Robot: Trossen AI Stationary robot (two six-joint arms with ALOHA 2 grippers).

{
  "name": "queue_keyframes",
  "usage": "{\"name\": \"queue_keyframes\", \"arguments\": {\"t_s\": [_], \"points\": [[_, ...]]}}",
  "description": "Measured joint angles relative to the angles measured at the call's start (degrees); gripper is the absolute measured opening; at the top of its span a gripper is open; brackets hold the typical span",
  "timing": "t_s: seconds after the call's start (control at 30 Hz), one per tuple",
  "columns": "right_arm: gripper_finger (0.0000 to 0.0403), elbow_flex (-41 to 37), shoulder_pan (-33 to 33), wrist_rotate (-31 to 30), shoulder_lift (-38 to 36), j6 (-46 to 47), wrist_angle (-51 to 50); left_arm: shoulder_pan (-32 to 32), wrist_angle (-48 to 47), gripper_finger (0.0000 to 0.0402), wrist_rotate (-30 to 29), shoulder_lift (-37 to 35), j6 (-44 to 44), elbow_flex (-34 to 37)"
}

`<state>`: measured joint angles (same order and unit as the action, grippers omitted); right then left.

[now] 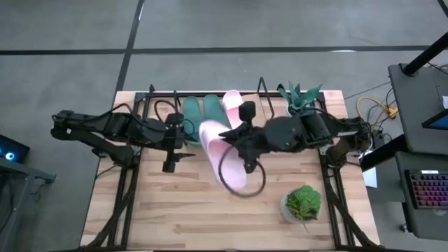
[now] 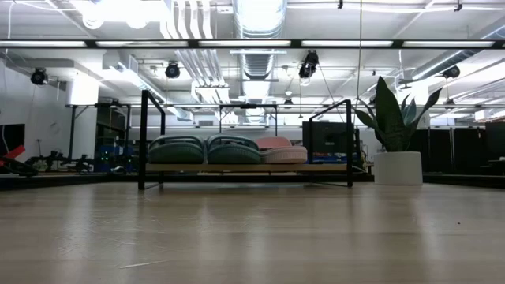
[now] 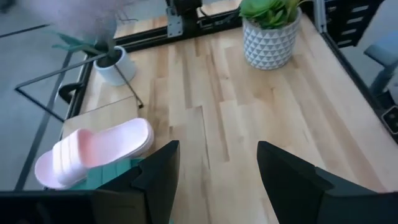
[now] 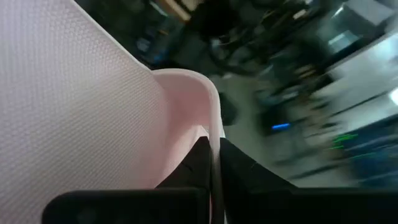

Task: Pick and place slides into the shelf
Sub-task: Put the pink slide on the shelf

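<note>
Shelf (image 1: 269,94), top centre of high view: two green slides (image 1: 201,112), one pink slide (image 1: 232,101). Right gripper (image 1: 238,143), centre: fingers pinched on second pink slide (image 1: 222,154), lifted. Left gripper (image 1: 170,150), centre-left: fingers part open, nothing held

You are working in a robotics lab or industrial test space. Exposed ducts (image 2: 260,31) and strip lights (image 2: 252,43) are running across the bare ceiling, dark equipment racks (image 2: 110,134) are standing behind the table (image 2: 252,229), and a desk with a backlit keyboard (image 1: 427,189) and loose cables (image 1: 374,108) is sitting on the grey concrete floor (image 1: 210,28).
</note>
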<state>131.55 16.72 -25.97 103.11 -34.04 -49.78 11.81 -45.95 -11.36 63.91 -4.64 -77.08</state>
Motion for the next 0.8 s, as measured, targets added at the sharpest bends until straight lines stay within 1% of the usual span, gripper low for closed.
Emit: {"name": "queue_keyframes", "arguments": {"t_s": [0.07, 0.1, 0.17, 0.27, 0.4, 0.57, 0.63, 0.7, 0.8], "points": [[0.0008, -0.48, -1.64, 6.2, 0.01, 7.01, -1.4, 0.0, 0.72, 0.0199, -0.69, -1.19, 0.85, 1.54], [0.0008, -1.2, -2.43, 8.09, 0.0, 9.06, -1.53, 0.0, 0.8, 0.0199, -1.17, -1.86, 1.3, 2.31], [0.0008, -3.41, -3.58, 8.33, -0.18, 10.78, -0.31, 0.0, 1.01, 0.0199, -1.84, -3.21, 1.42, 4.04], [0.0008, -7.99, -5.05, 8.4, -0.56, 10.22, 2.93, 0.0, 3.07, 0.0199, -2.66, -5.05, 1.38, 7.41], [0.0008, -17.41, -5.72, 10.04, -1.53, 8.06, 7.46, -0.09, 4.5, 0.0199, -2.75, -7.7, 1.42, 11.01], [0.0008, -33.79, -5.69, 11.26, -2.79, 6.87, 20.32, -0.07, 5.33, 0.0199, -3.59, -10.09, 4.2, 13.63], [0.0008, -40.94, -5.76, 11.0, -3.78, 5.57, 27.65, -0.07, 5.39, 0.0199, -4.15, -11.07, 5.13, 14.3], [0.0008, -48.1, -5.59, 10.01, -5.34, 1.85, 36.2, -0.07, 6.03, 0.0199, -4.17, -11.84, 5.97, 14.87], [0.0008, -58.22, -4.55, 4.77, -7.76, -7.18, 51.28, -0.07, 7.06, 0.0199, -4.16, -11.95, 6.01, 15.24]]}}
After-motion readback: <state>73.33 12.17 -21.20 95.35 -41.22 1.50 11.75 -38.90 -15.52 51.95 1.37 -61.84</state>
